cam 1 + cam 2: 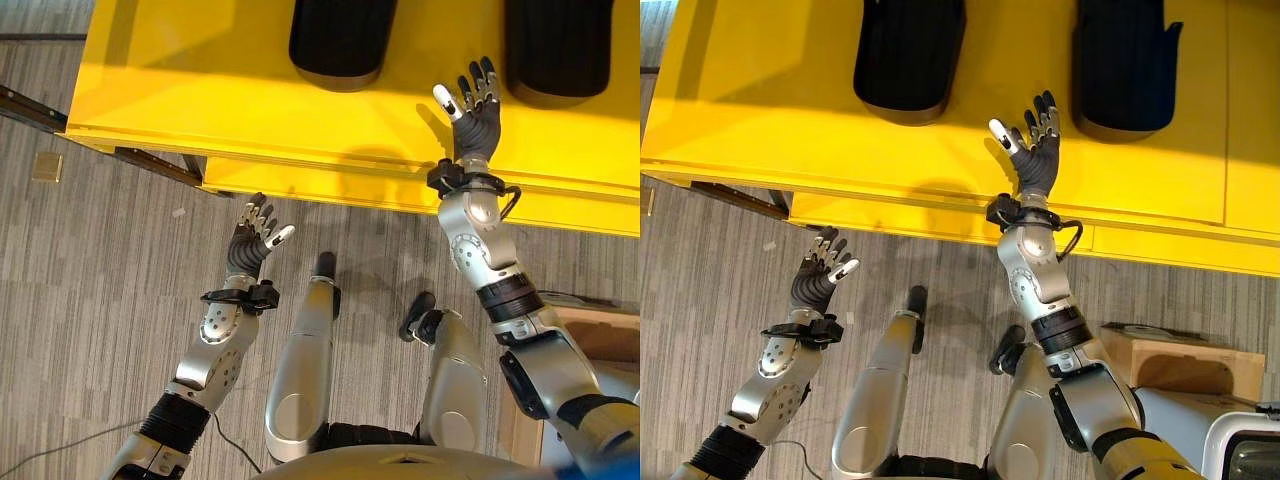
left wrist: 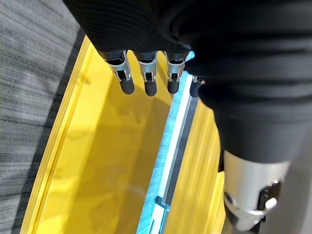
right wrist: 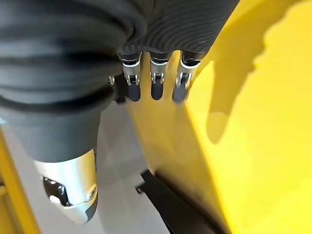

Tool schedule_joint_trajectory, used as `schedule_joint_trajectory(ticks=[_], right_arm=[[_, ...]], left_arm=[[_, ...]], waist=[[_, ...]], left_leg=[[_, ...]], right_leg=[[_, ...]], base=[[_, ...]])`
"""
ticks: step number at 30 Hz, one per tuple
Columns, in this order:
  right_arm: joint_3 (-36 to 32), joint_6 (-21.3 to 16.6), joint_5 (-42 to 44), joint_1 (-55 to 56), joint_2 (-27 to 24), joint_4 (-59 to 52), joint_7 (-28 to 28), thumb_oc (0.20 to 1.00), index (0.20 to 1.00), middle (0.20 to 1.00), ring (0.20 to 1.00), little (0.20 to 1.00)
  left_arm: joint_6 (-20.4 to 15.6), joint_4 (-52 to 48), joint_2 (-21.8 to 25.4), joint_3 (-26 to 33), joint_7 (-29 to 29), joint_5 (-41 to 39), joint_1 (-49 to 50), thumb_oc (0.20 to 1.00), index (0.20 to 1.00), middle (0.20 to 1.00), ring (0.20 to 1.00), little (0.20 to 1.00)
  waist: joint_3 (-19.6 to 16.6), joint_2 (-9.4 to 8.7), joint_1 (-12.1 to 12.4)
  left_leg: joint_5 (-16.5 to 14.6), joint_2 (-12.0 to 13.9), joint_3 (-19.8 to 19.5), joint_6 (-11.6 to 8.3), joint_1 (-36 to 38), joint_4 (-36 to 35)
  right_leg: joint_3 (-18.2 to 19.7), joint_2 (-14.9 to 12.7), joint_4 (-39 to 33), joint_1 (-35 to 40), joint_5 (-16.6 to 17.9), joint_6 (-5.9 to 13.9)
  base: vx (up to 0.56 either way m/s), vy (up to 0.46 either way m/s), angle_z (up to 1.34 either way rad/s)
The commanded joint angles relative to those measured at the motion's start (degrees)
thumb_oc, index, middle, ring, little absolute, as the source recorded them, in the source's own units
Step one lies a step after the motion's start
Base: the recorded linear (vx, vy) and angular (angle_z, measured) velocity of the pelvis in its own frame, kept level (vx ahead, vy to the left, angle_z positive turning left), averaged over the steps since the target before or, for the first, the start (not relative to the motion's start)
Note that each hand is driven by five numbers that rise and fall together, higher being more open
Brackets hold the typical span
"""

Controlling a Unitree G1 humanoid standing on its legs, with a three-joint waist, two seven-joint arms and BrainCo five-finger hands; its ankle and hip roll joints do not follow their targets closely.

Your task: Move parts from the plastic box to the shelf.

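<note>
Two black moulded parts (image 1: 342,40) (image 1: 558,45) lie side by side on top of the yellow shelf (image 1: 250,110). My right hand (image 1: 474,115) is raised over the shelf's front part, between the two parts and nearer the right one. Its fingers are spread straight and hold nothing. In the right wrist view its fingers (image 3: 156,78) point along the yellow surface (image 3: 263,146). My left hand (image 1: 250,240) hangs over the floor just in front of the shelf's edge, open and empty. Past its fingers (image 2: 146,73) I see the yellow shelf (image 2: 107,161).
A black metal rail (image 1: 30,105) runs under the shelf's left corner. A small square plate (image 1: 47,167) lies on the grey plank floor at the left. A brown cardboard box (image 1: 1180,365) stands on the floor at the lower right.
</note>
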Motion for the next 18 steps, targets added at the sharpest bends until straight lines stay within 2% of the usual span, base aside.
schedule_joint_trajectory(ticks=[1, 7, 12, 15, 16, 17, 18], right_arm=[[-3.0, -2.3, -5.4, -0.6, -1.0, -5.6, 1.1, 1.0, 1.0, 1.0, 1.0, 1.0], [-0.7, -2.8, -5.5, 7.5, -0.4, -13.0, 6.1, 1.0, 1.0, 1.0, 1.0, 1.0], [0.8, -2.6, -4.1, 14.0, -0.5, -15.8, 10.1, 1.0, 1.0, 1.0, 1.0, 1.0], [1.1, -2.0, -3.7, 19.1, -2.1, -16.8, 13.8, 1.0, 1.0, 1.0, 1.0, 1.0], [1.2, -1.7, -3.1, 20.5, -2.4, -16.9, 14.7, 1.0, 1.0, 1.0, 1.0, 1.0], [0.5, -1.0, -1.9, 24.6, -4.4, -17.2, 17.6, 1.0, 1.0, 1.0, 1.0, 1.0], [-0.1, -0.6, -1.8, 26.1, -5.3, -17.7, 18.3, 1.0, 1.0, 1.0, 1.0, 1.0]], left_arm=[[-1.6, -4.1, -0.6, 1.9, -1.1, 2.0, 2.8, 1.0, 1.0, 1.0, 1.0, 1.0], [-0.9, -2.8, -1.2, 3.3, -2.1, 2.5, 4.3, 1.0, 1.0, 1.0, 1.0, 1.0], [-0.6, -1.6, -2.0, 4.3, -3.2, 2.8, 5.2, 1.0, 1.0, 1.0, 1.0, 1.0], [-0.8, -1.3, -2.4, 6.4, -4.2, 2.6, 6.6, 1.0, 1.0, 1.0, 1.0, 1.0], [-0.6, -1.2, -2.6, 7.0, -4.6, 2.7, 7.3, 1.0, 1.0, 1.0, 1.0, 1.0], [-0.5, -0.8, -3.2, 9.0, -5.7, 2.6, 9.2, 1.0, 1.0, 1.0, 1.0, 1.0], [-0.4, -0.6, -3.4, 9.5, -6.0, 2.4, 9.8, 1.0, 1.0, 1.0, 1.0, 1.0]], waist=[[-1.4, 0.41, 1.2], [-1.4, 0.19, -0.4], [-1.4, 0.23, -1.8], [-2.1, 0.29, -2.9], [-2.6, 0.17, -3.2], [-4.8, 0.08, -3.9], [-5.7, 0.05, -4.2]], left_leg=[[1.4, 2.8, -1.5, -1.65, -0.2, -1.8], [3.1, 4.4, -0.8, -2.66, 4.8, -5.2], [6.2, 6.0, 0.0, -3.43, 11.0, -11.4], [10.2, 8.8, 0.8, -3.73, 18.2, -19.5], [10.6, 9.3, 1.3, -3.49, 19.4, -21.0], [13.8, 11.3, 1.7, -3.87, 22.9, -26.6], [14.9, 12.2, 2.1, -3.78, 24.1, -28.7]], right_leg=[[3.3, -0.5, -0.2, 2.4, -0.1, 2.14], [3.7, 0.8, -1.8, 5.6, 0.2, 1.87], [3.8, 2.8, -5.7, 10.0, 1.4, 1.64], [4.1, 5.8, -10.2, 14.3, 2.5, 1.48], [4.5, 6.4, -11.1, 14.7, 2.7, 1.42], [4.7, 8.4, -14.1, 16.4, 3.1, 1.32], [4.9, 9.4, -15.0, 16.7, 3.2, 1.22]], base=[[-0.02, -0.019, -0.05], [-0.03, -0.058, -0.16], [-0.01, -0.053, -0.11], [0.03, -0.07, -0.2], [0.09, -0.15, -0.45], [0.08, -0.176, -0.61], [0.09, -0.222, -0.66]])
